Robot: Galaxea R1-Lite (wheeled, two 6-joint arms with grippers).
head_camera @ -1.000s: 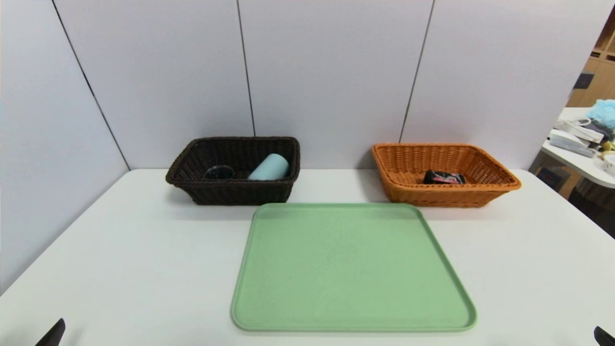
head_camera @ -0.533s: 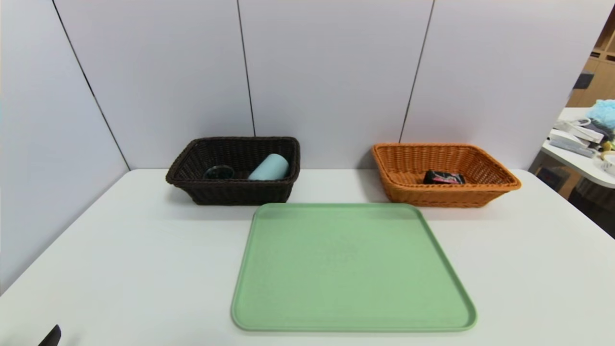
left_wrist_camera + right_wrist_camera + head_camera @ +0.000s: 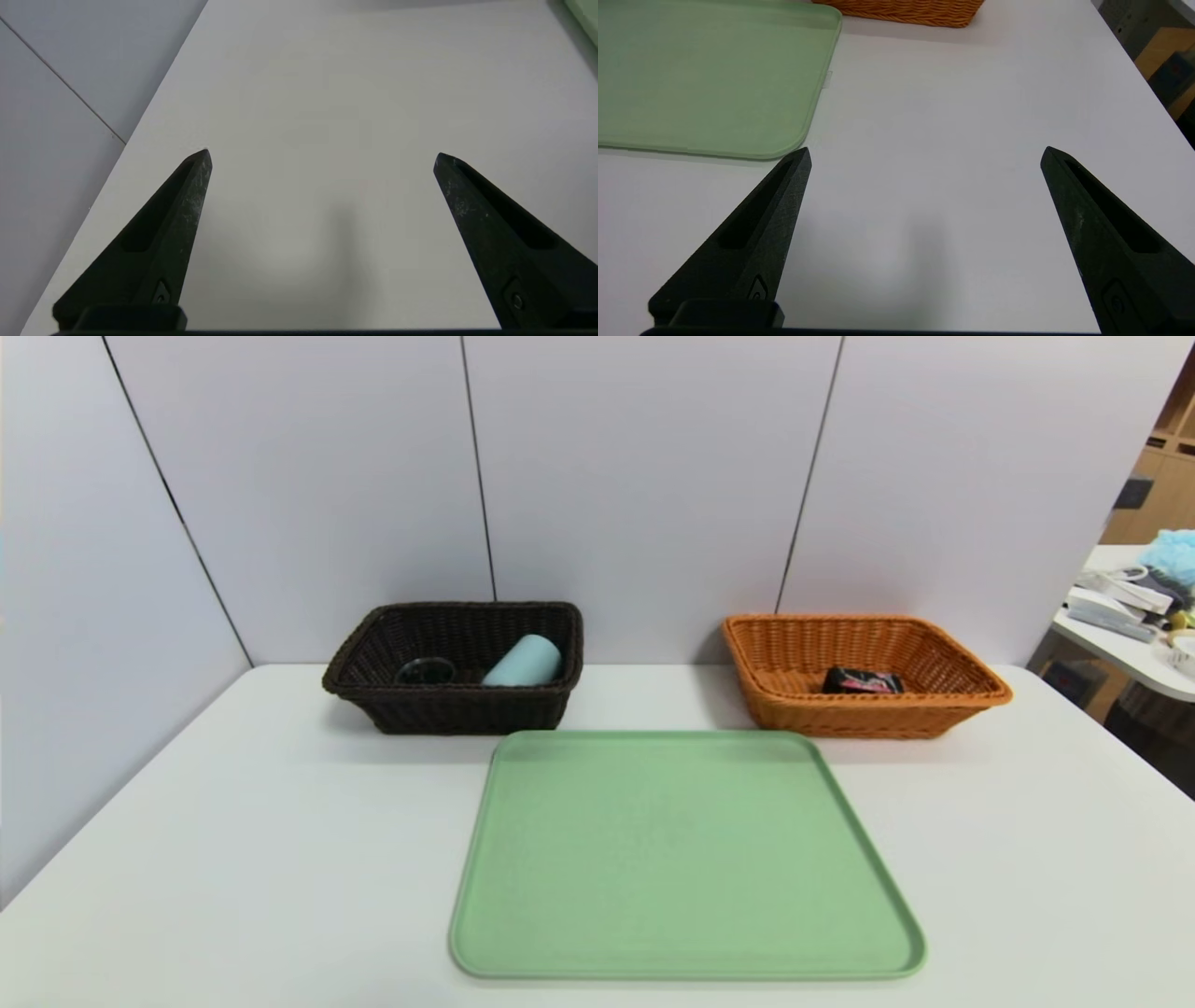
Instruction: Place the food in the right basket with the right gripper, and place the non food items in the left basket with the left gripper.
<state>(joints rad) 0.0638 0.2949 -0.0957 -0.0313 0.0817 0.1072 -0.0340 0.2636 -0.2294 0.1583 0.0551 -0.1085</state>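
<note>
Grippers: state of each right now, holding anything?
Left claw: open, holding nothing, over bare table.
Right claw: open, holding nothing, over the table beside the green tray.

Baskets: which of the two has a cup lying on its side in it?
The dark brown basket, at the left. A pale blue tumbler lies tipped over inside it beside a small glass cup; the orange basket holds only a small black packet.

Glass cup [image 3: 425, 670] mostly hidden behind dark brown basket [image 3: 448, 707] front wall. Tumbler [image 3: 523, 662] base and black packet [image 3: 861, 681] lower edge hidden likewise. Orange basket [image 3: 901, 10] cropped in right wrist view. Side-table clutter [image 3: 1134, 593] too small to identify.
</note>
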